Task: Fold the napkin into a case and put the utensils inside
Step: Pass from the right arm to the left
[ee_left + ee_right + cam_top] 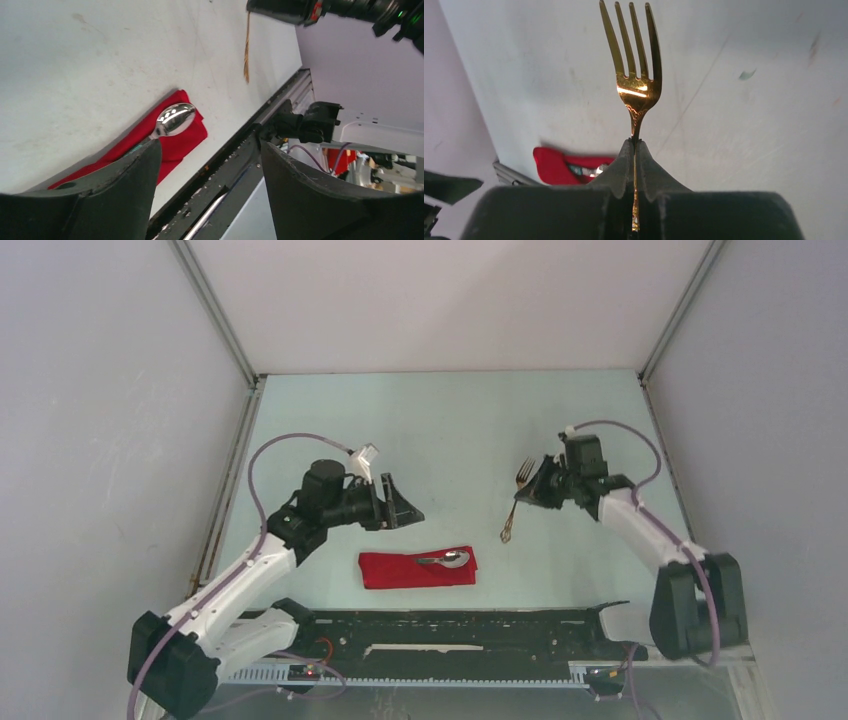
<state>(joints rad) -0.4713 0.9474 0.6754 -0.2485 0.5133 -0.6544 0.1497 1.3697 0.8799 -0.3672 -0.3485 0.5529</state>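
Fork (638,92) clenched in right pincer (634,143), tines beyond tips, seemingly airborne, left pincer (210,148) released.

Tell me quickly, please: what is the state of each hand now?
Left hand: open, holding nothing.
Right hand: closed on the fork.

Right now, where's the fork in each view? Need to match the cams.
Top external: fork right of centre, in the right gripper.
Left wrist: fork a thin gold line near the top edge.
Right wrist: fork centre, tines up, clamped.
Shared landmark: red case with the spoon.
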